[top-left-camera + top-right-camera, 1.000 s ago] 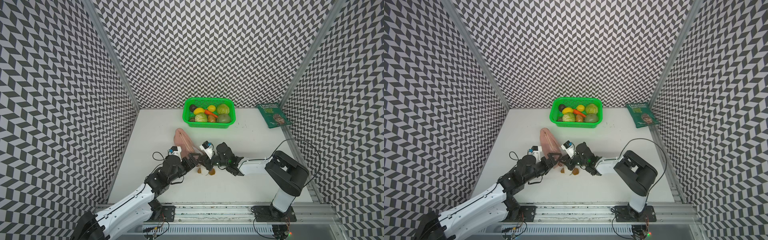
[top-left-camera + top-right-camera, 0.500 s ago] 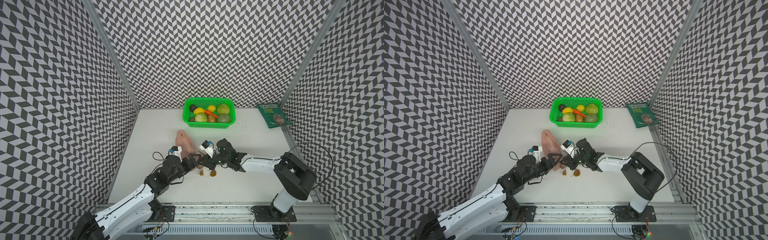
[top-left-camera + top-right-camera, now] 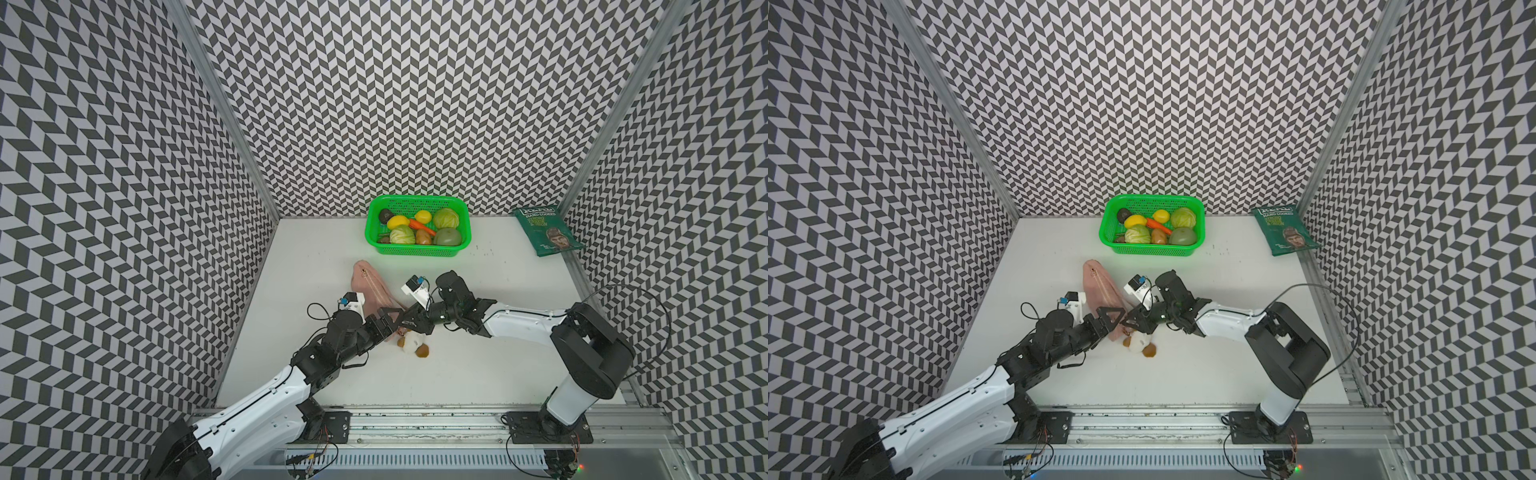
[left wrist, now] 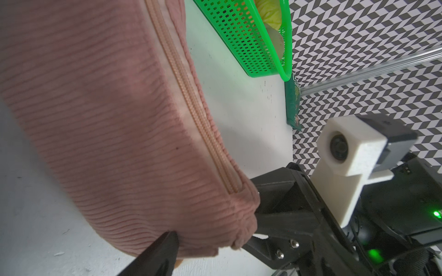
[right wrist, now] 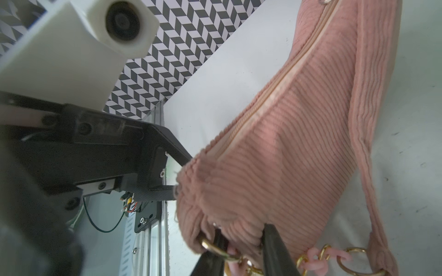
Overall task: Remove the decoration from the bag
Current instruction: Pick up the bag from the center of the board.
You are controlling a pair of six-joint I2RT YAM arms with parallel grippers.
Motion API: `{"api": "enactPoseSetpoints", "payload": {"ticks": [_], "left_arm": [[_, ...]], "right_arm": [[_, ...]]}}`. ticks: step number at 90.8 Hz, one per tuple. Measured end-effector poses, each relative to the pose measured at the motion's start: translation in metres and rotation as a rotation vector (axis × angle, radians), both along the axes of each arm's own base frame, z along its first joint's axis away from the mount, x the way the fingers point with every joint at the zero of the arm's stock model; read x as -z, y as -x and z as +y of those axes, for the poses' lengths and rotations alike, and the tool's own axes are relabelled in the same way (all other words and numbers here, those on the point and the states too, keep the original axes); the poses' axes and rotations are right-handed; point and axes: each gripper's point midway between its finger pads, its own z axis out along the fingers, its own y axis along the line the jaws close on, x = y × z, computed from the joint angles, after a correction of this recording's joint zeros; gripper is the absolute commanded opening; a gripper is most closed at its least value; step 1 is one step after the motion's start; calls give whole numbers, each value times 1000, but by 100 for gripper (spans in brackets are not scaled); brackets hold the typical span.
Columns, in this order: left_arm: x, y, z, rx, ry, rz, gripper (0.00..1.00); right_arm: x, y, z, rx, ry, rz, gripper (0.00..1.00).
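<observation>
The bag [image 3: 371, 284], a dusty-pink corduroy pouch, lies at mid-table with its zipper up. My left gripper [image 3: 394, 325] straddles its near end with the jaws wide, and one finger [image 4: 162, 251] presses the bunched fabric. The decoration [image 3: 412, 343], a white plush with brown patches, lies on the table just in front of that end, also in a top view [image 3: 1138, 343]. My right gripper [image 5: 244, 248] meets the same corner from the right, jaws slightly apart, with fabric and a gold ring [image 5: 215, 247] between them. The clasp's join to the bag is hidden.
A green basket [image 3: 417, 249] of toy vegetables stands at the back of the table. A dark green crisp packet [image 3: 546, 230] lies at the back right corner. A gold chain with pink links [image 5: 323, 258] trails from the bag's strap. A metal rail [image 3: 415, 424] runs along the front edge.
My right gripper's jaws have parted from shut. The right arm has stretched out, its elbow swinging to the right. The left arm, the bag and the decoration have stayed about where they were.
</observation>
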Motion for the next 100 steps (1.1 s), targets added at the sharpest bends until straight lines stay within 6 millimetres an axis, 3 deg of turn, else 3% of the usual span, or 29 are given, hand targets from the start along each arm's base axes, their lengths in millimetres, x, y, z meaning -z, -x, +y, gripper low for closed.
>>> {"api": "enactPoseSetpoints", "payload": {"ticks": [31,57,100], "left_arm": [[5,-3,-2,7,-21,-2,91],[8,-5,-3,9,-31,-6,92],[7,-5,-3,8,-32,-7,93]], "right_arm": [[15,-3,-12,79,17,-9,55],[17,6,-28,147,17,-86,56],[8,6,-11,172,-8,-181,54]]}}
